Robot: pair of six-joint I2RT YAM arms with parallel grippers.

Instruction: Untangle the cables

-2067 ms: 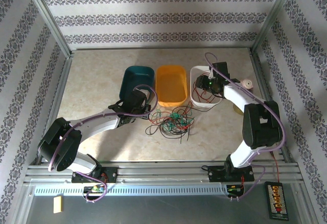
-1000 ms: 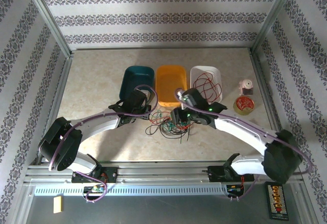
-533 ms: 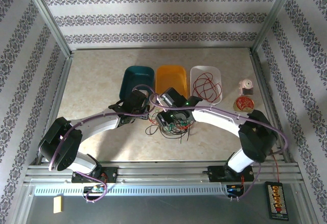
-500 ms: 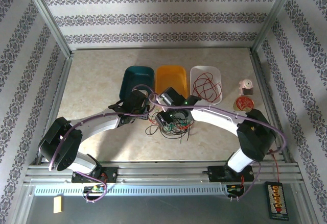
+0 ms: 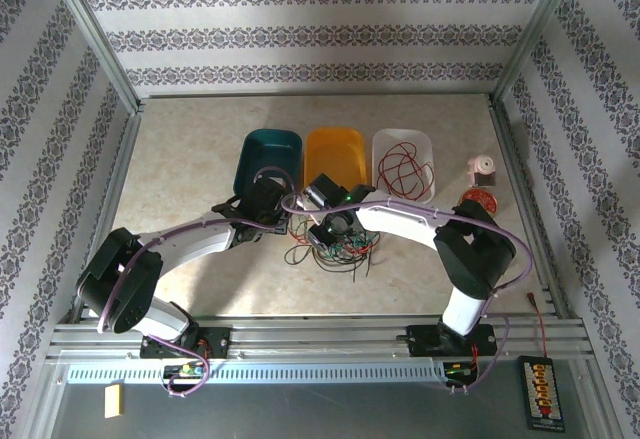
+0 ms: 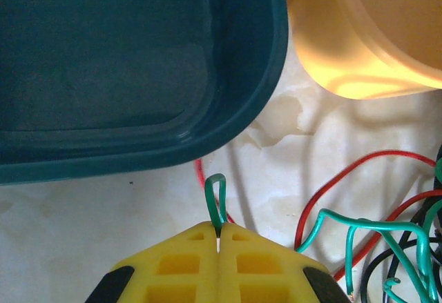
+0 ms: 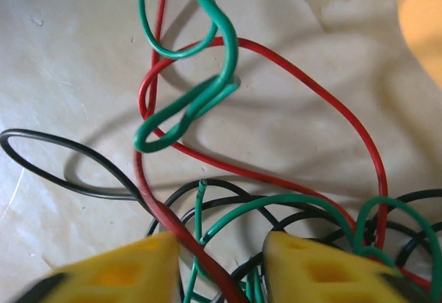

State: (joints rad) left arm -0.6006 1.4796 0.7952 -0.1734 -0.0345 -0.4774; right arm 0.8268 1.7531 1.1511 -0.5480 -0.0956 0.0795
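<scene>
A tangle of thin red, green and black cables [image 5: 338, 244] lies on the table in front of the three trays. My left gripper [image 5: 283, 217] sits at the tangle's left edge, shut on a green cable [image 6: 215, 203] whose small loop sticks out past the yellow fingertips [image 6: 186, 248]. My right gripper [image 5: 327, 231] hovers low over the tangle, open, with a red cable [image 7: 169, 223] and green strands [image 7: 200, 220] running between its yellow fingers [image 7: 131, 268]. A folded green loop [image 7: 190, 106] and a black loop [image 7: 62, 161] lie just ahead of it. More red cable [image 5: 402, 167] rests in the white tray.
A teal tray [image 5: 265, 159], an orange tray [image 5: 334, 151] and a white tray [image 5: 425, 149] stand in a row behind the tangle. A small reel of red wire [image 5: 478, 199] and a small pale roll [image 5: 483, 170] sit at the right. The teal tray's rim [image 6: 207, 137] is close ahead of my left fingers.
My right arm swung from the white tray, where red cable now lies, left across to the tangle and lowered over it. The left arm has stayed still.
</scene>
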